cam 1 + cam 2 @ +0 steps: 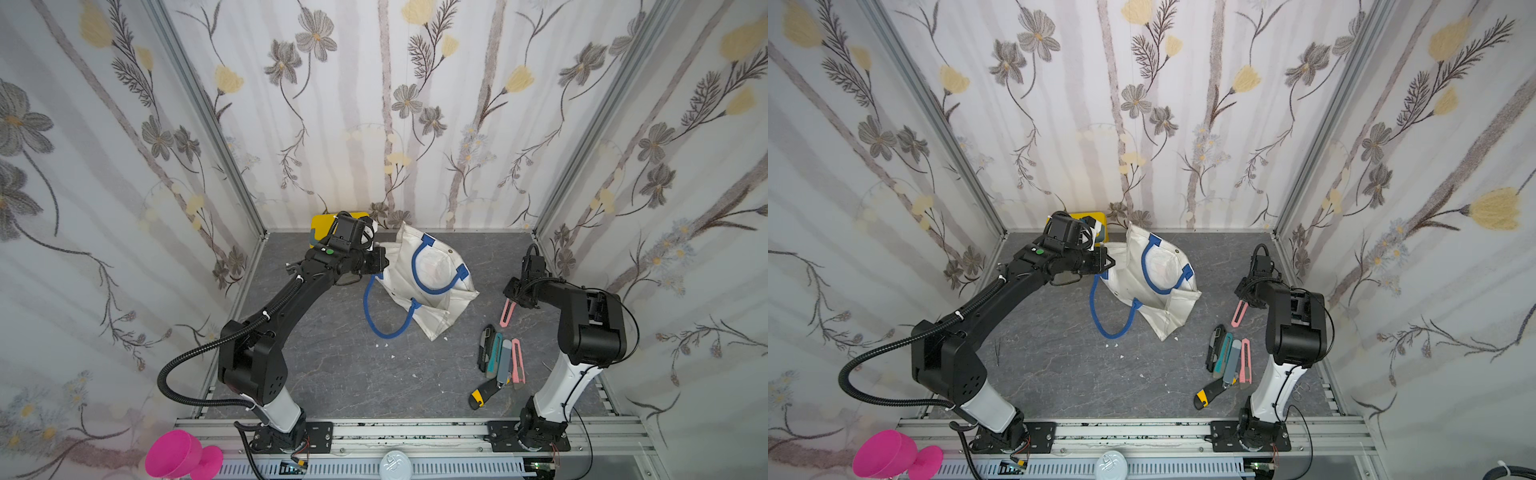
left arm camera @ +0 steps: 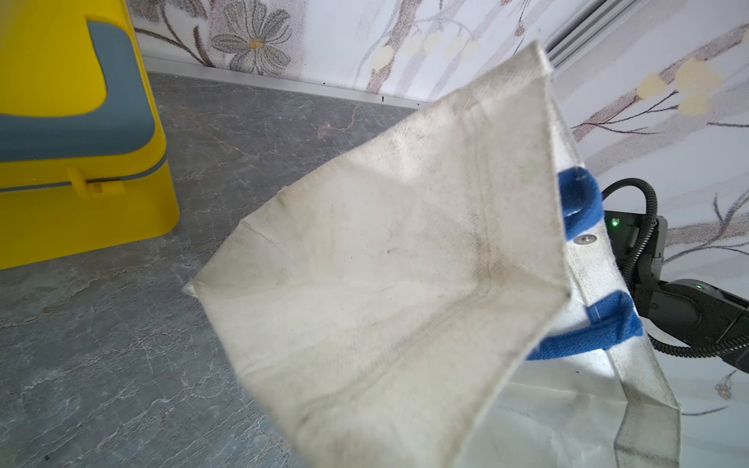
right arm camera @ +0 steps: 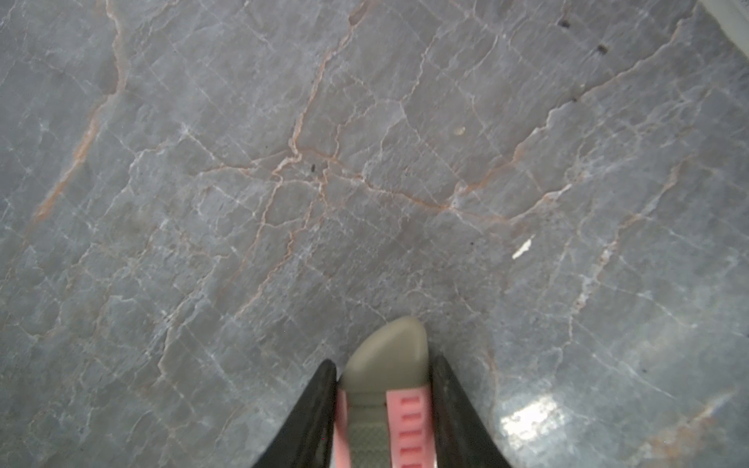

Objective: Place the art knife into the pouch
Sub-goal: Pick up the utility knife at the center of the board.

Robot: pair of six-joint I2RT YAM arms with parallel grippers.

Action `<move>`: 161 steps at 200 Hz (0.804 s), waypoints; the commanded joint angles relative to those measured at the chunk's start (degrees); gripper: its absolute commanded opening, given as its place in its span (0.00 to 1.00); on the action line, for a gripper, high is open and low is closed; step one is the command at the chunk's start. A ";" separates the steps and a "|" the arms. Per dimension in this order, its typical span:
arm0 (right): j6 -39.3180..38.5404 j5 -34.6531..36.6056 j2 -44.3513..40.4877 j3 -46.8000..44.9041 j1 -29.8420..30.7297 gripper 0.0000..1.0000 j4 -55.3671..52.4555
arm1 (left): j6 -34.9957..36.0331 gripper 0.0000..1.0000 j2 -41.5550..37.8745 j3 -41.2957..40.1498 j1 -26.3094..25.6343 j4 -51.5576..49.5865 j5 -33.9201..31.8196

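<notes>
Fingers [image 3: 316, 413] of our right gripper [image 1: 511, 297] stand narrowly apart, pressed against both sides of one pink art knife [image 1: 508, 312] at the right of the table [image 1: 353, 382], well apart from the pouch [image 1: 444, 309]. Our left gripper [image 1: 380, 262] is fully closed, pinching the pouch's left rim at the far middle, with that edge raised. We count one pouch with two blue rope handles [image 1: 390, 328] and one yellow box [image 1: 322, 222] behind it. Five more lie clustered near right: black knife [image 1: 484, 347], teal knife [image 1: 494, 355], grey knife [image 1: 504, 361], pink knife [image 1: 518, 365], yellow-black knife [image 1: 482, 395].
</notes>
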 commanded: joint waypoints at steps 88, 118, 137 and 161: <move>0.47 -3.02 -5.79 -1.14 0.85 0.23 -2.36 | 0.24 0.00 -0.44 -0.34 0.04 2.49 0.83; 0.30 -2.85 -8.57 -0.22 1.81 0.22 -3.78 | 0.33 0.00 -0.24 -0.35 0.03 2.49 0.77; 0.19 -2.27 -10.50 0.16 2.48 0.21 -4.45 | 0.33 0.00 -0.10 -0.30 0.09 2.40 0.67; 0.12 -1.97 -12.84 1.11 3.28 0.20 -5.61 | 0.33 0.00 0.10 -0.32 0.04 2.40 0.70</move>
